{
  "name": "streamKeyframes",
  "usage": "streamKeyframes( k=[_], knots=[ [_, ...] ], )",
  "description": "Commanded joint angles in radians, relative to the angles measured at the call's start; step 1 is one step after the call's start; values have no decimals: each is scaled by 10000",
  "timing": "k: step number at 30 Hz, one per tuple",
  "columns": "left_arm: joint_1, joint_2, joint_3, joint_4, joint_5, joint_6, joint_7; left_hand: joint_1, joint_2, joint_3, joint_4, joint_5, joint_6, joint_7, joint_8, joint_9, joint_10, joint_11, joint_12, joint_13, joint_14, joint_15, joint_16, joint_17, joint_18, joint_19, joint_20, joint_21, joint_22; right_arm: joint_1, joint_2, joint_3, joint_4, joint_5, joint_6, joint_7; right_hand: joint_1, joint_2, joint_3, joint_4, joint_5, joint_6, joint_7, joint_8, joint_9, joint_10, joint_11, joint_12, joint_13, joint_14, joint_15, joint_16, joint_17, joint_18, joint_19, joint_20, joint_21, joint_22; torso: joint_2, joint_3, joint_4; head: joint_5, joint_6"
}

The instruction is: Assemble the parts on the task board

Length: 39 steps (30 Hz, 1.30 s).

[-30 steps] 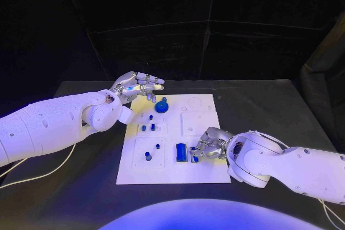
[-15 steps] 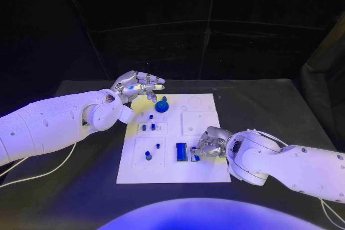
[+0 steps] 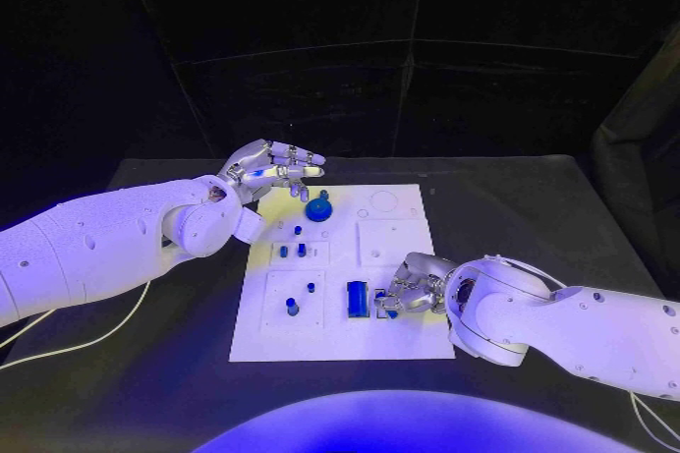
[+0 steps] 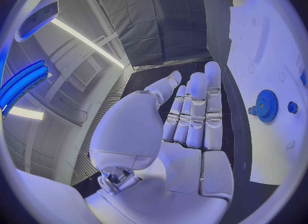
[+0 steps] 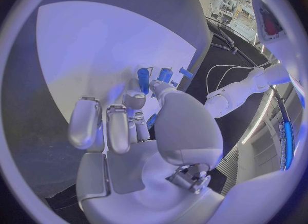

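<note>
A small blue part is pinched by the right hand at the task board's five o'clock, while the left hand is held open, empty, at eleven o'clock.

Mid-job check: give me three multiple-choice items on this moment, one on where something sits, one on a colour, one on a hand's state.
1. Where is the round gear?
A. far end of the task board
B. off the board
C. in the right hand

2. What colour is the gear?
A. red
B. blue
C. yellow

3. How is the left hand?
A. gripping the gear
B. pressed flat on the board
C. open above the table, holding nothing

Answers: 1 A, it sits by the board's far edge; 2 B, both views show it blue; 3 C, its fingers are apart and empty.
</note>
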Motion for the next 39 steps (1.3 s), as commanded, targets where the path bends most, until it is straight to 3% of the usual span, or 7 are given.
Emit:
streamKeyframes(
  k=[1,11,13,17,29,34,39],
  knots=[
    [18,12,8,11,46,126,16,51,17,-55,-17,-16,-68,-19,62,-9,-88,-4,30,-11,-99,-4,-49,-9,124,-78,-23,-38,-10,5,28,-2,37,-74,88,-4,-67,-15,-58,-8,-18,72,-13,65,15,90,15,54,14,635,-57,36,329,-140,84,-16,54,10,11,-2,11,-2,7],
    [18,11,8,13,46,150,-4,48,20,-60,-15,-16,-70,-18,67,-8,-91,-3,36,-11,-102,-3,-48,-14,124,-80,-21,-41,-12,4,49,-2,26,-84,-23,36,-188,257,-186,93,92,171,-58,106,68,215,-18,287,247,649,-77,80,402,-148,107,-27,78,68,5,-5,-7,-3,-5],
    [18,11,8,14,46,159,-12,48,20,-60,-15,-16,-70,-18,67,-8,-91,-3,36,-11,-102,-3,-48,-14,124,-80,-21,-41,-12,4,50,-2,17,-112,-7,32,-277,446,-227,193,114,227,-82,122,88,307,-36,467,422,659,-89,116,459,-159,134,-37,110,135,3,-3,-2,-13,-7],
    [18,12,8,16,46,178,-31,45,21,-62,-13,-16,-71,-17,68,-8,-92,-3,37,-11,-103,-2,-47,-15,123,-81,-20,-42,-13,4,64,-2,6,-162,36,20,-321,591,-259,253,122,267,-99,126,101,363,-52,565,526,678,-103,176,555,-170,162,-49,143,200,4,-2,12,-13,-18],
    [18,10,8,16,46,202,-73,36,24,-67,-6,-17,-72,-16,70,-8,-94,-1,40,-11,-105,-1,-47,-17,123,-82,-19,-44,-15,4,97,-2,-25,-179,12,25,-430,572,-431,322,90,283,-97,106,108,375,-53,553,546,676,-108,176,556,-171,168,-59,144,201,5,-3,-3,-12,-21],
    [18,12,8,16,46,208,-86,36,24,-67,-6,-17,-72,-16,70,-8,-94,-1,40,-11,-105,-1,-47,-17,123,-82,-19,-44,-15,4,108,-2,-38,-177,73,21,-599,439,-780,415,60,298,-91,74,117,370,-46,508,553,671,-104,170,552,-171,169,-60,138,199,3,-4,0,-26,-27],
    [19,6,8,17,46,213,-100,36,24,-67,-6,-17,-72,-16,70,-8,-94,-1,40,-11,-105,-1,-47,-17,123,-82,-19,-44,-15,5,108,-2,-38,-177,122,34,-781,313,-1403,582,-827,321,-102,32,139,370,-56,464,590,664,-103,159,544,-169,167,-61,130,203,5,-6,7,-29,-44]
  ],
)
